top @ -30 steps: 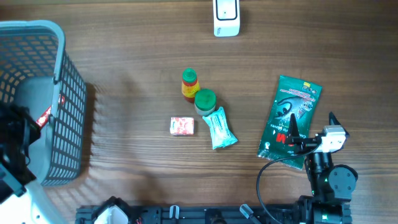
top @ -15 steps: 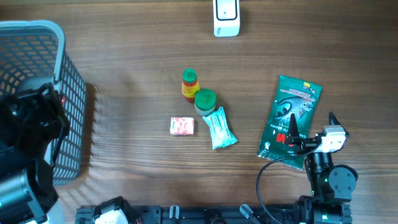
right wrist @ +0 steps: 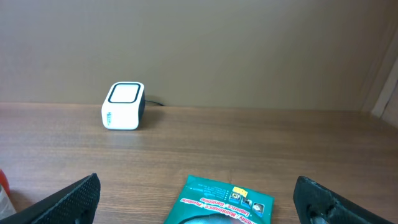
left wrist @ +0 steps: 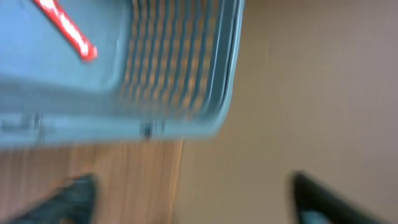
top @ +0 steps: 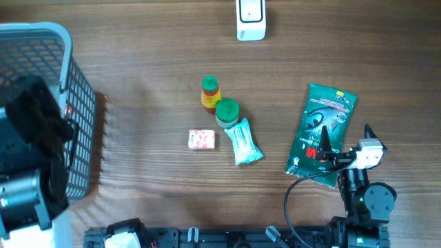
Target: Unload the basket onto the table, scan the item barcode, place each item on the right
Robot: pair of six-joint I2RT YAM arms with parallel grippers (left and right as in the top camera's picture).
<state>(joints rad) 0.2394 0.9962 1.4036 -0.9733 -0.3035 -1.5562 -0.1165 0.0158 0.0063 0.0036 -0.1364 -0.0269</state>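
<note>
2 claws: left claw (left wrist: 193, 198) over the basket (top: 77, 89) at the left edge, fingers spread, nothing between them; right claw (right wrist: 199, 196) also wide, empty.
Green pouch: (top: 322, 134) flat on the tabletop (top: 138, 69), right of frame, its near end under the right claw.
Scanner: (top: 251, 19) top centre, well apart from the pouch, dark window on top, so the barcode probably goes face down.
Others: 2 bottles (top: 210, 93), pink box (top: 202, 139), teal packet (top: 243, 142), mid-frame.

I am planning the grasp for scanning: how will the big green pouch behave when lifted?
The green pouch lies flat and thin on the table, so it will probably droop if held by one edge. Its film looks glossy, so it may slip. It likely feels light for its size.
</note>
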